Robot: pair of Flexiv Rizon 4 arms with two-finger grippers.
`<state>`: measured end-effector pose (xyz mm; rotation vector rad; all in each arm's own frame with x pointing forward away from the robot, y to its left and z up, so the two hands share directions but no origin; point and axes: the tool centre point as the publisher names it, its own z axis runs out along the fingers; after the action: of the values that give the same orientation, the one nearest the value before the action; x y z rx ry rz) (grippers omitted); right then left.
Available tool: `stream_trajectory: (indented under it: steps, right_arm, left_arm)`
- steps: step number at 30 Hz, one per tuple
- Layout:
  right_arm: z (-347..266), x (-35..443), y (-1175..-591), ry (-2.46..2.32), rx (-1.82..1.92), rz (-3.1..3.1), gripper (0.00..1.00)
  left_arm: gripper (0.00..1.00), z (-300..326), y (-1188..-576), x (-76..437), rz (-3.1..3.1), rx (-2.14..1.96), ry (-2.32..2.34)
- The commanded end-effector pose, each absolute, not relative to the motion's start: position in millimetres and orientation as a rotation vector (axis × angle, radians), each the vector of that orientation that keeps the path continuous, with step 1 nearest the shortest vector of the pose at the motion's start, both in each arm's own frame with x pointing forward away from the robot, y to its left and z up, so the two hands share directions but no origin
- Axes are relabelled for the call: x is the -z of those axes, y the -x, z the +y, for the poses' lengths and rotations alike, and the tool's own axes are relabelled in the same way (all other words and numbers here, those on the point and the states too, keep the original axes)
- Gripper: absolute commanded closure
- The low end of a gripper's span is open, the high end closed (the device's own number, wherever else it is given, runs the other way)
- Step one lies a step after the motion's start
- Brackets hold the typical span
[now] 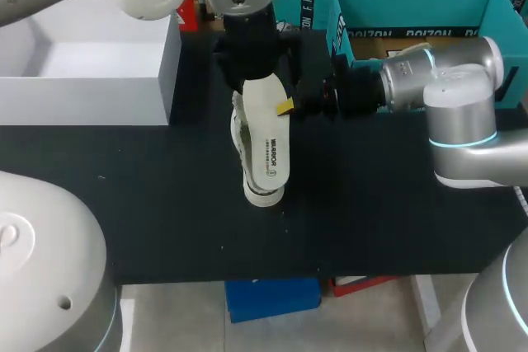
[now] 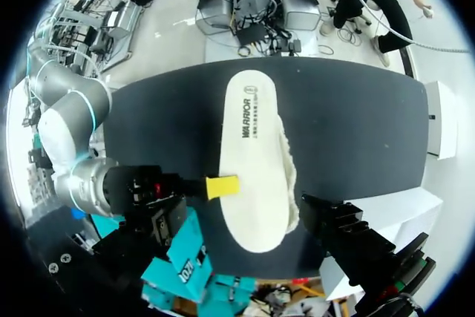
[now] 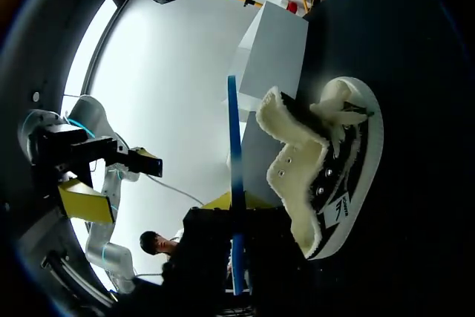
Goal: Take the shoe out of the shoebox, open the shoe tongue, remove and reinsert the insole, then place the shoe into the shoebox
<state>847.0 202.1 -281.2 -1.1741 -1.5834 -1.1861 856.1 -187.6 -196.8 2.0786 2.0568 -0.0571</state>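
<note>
A white insole with print on it hangs flat just above the shoe, and my right gripper is shut on its side edge. In the right wrist view the insole shows edge-on as a thin blue strip in the right gripper. The white fleece-lined shoe stands upright on the black table, under the insole. My left gripper hangs above the toe end. It stands open and empty, and its yellow tips show apart in the right wrist view.
A white open box stands at the table's back left. A teal open box stands at the back right, behind my right arm. The black table mat stretches toward the front edge.
</note>
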Motion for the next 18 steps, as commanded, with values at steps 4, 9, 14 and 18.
stream_trajectory:
  steps: [4, 9, 14, 18]
  right_arm:
    - [203.1, 281.8, -847.9, 1.174, 1.185, -1.583, 1.0]
    - [203.1, 281.8, -847.9, 1.174, 1.185, -1.583, 1.0]
    - [203.1, 281.8, -847.9, 1.174, 1.185, -1.583, 1.0]
    - [203.1, 281.8, -847.9, 1.174, 1.185, -1.583, 1.0]
  left_arm:
    - [0.0, -188.3, -885.0, 194.3, 2.078, 0.02, -2.092]
    - [0.0, -185.0, -904.9, 193.6, 2.086, -0.02, -2.092]
    - [0.0, -184.0, -922.5, 195.7, 2.088, -0.026, -2.082]
    - [0.0, -183.9, -934.8, 199.2, 2.091, -0.021, -2.073]
